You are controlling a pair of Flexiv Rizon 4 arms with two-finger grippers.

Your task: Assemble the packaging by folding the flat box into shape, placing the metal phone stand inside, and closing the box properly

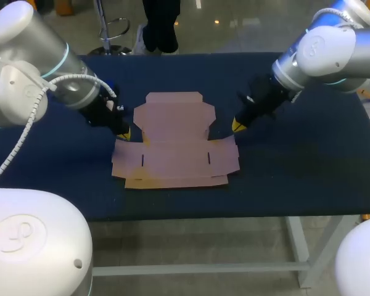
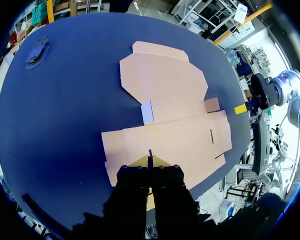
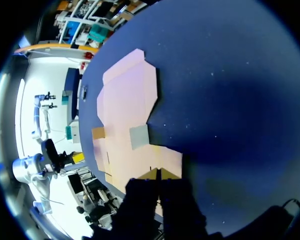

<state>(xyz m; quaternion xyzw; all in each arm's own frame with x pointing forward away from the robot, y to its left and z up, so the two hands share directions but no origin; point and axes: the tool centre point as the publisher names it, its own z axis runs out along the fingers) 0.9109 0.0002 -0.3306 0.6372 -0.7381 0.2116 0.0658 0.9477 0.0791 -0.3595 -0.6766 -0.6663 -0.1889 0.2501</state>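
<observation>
The dark blue table [image 1: 308,160] bears the flat box [image 1: 176,145] — unfolded, near its middle — and a small grey object [image 2: 37,51].

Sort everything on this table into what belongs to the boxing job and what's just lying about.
Job: flat box, unfolded; metal phone stand, apart from the box; left pincer and right pincer, both shut, at the box's sides.
Just there: the blue table beneath them.

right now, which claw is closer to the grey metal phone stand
Left. The left claw is on the same side of the flat cardboard box as the grey metal phone stand; the right claw is across the box, farther off.
</observation>
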